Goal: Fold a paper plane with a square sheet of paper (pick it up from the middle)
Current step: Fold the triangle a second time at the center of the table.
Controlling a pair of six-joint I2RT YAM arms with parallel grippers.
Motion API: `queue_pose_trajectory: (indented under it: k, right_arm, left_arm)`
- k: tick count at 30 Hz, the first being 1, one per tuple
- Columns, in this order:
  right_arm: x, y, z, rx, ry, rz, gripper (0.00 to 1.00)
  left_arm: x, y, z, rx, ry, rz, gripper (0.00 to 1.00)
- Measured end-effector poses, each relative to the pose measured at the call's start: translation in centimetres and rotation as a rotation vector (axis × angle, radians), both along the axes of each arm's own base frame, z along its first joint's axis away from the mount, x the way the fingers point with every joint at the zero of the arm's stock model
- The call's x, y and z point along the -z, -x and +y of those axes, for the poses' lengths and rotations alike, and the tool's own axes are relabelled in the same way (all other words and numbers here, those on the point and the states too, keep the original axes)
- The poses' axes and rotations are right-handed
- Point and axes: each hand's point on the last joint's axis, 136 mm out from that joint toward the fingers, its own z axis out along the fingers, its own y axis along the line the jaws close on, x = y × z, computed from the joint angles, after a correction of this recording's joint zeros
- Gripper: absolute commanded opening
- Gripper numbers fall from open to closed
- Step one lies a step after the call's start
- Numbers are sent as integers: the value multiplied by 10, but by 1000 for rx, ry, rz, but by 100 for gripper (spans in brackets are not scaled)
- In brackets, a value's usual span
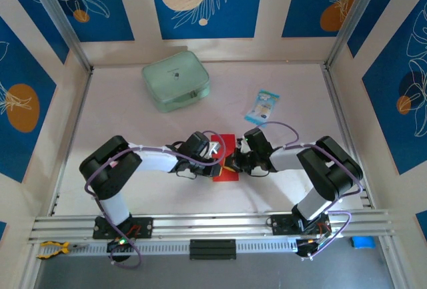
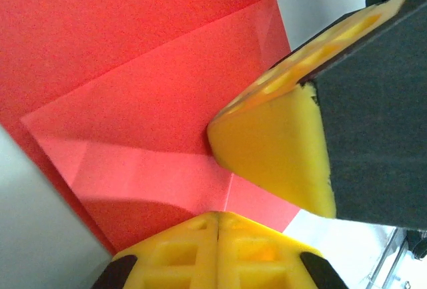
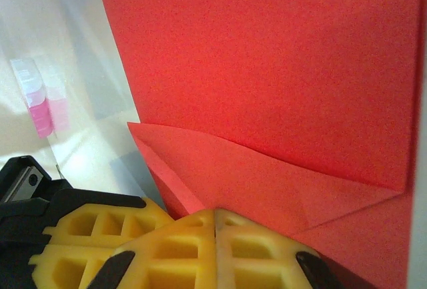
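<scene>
Top external adds pouch; wrists show left end effector, right end effector closed

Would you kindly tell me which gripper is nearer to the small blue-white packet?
Right. The right gripper is at the red paper, on its right side, below and left of the packet. The left gripper is on the paper's left side, farther away.

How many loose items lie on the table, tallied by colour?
Red: 1, the paper sheet
Pale green: 1, the zip pouch
Blue-white: 1, the small packet
Total: 3
</scene>
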Motion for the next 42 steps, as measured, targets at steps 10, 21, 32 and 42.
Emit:
queue_pose_trajectory:
  k: [10,21,32,42]
  right_arm:
    - [-1,-25,-28,94,0,4,0]
    - [-15,-40,-51,170,76,-52,3]
    - [-9,-17,-13,34,42,-49,0]
    - [0,-17,-14,36,54,-23,0]
  left_arm:
    - [0,-1,0,-2,0,-4,0]
    - [0,-1,0,-2,-1,-4,0]
    - [0,-1,0,-2,0,-3,0]
    - [-21,-6,-6,1,-10,5,8]
